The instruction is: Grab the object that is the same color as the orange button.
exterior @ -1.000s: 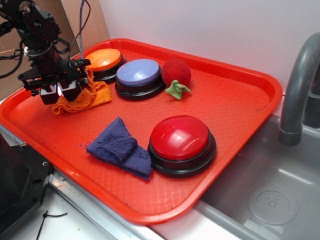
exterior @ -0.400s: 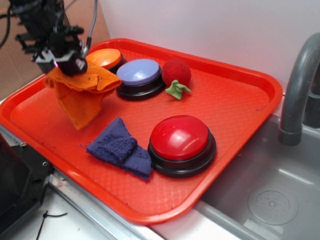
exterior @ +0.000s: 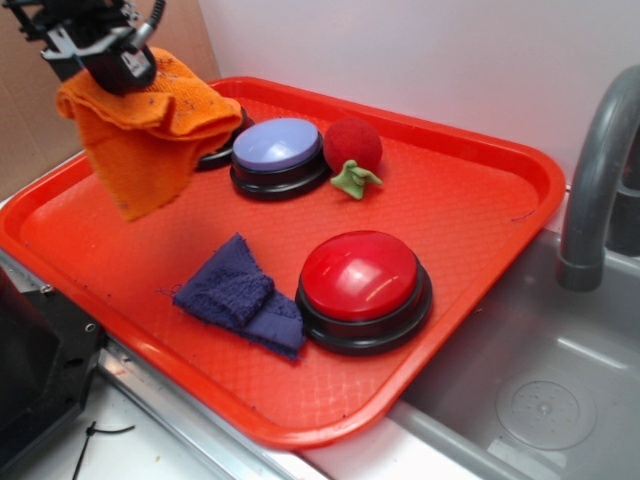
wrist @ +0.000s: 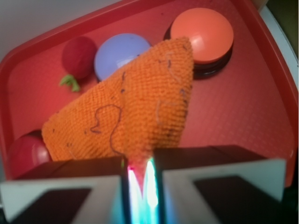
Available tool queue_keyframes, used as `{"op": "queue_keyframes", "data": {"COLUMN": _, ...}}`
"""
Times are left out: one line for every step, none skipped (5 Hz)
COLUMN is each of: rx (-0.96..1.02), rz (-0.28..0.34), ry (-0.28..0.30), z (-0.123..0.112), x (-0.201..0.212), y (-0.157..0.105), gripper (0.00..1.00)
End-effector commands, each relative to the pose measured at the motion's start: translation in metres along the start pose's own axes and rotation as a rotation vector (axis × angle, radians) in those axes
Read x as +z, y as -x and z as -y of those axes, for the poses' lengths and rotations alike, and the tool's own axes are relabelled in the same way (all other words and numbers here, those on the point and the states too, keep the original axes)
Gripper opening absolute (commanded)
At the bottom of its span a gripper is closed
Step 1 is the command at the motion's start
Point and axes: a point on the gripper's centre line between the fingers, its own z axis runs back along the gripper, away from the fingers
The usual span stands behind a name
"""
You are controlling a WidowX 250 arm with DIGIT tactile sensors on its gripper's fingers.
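Hand (exterior: 112, 62) clamped on orange cloth (exterior: 140, 140), its drape hiding most of orange button (wrist: 202, 35)

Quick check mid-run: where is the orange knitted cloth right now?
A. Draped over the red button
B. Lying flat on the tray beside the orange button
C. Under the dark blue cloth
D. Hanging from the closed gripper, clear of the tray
D. The orange knitted cloth hangs from the gripper, pinched between its fingers above the red tray.
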Motion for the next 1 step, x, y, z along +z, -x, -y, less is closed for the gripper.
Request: {"op": "queue_keyframes", "data": {"rx": 0.031, "rz": 0.010, "ry": -0.032, "z": -0.0179, "x": 0.0140, "y": -0.0092, "gripper": 0.00}}
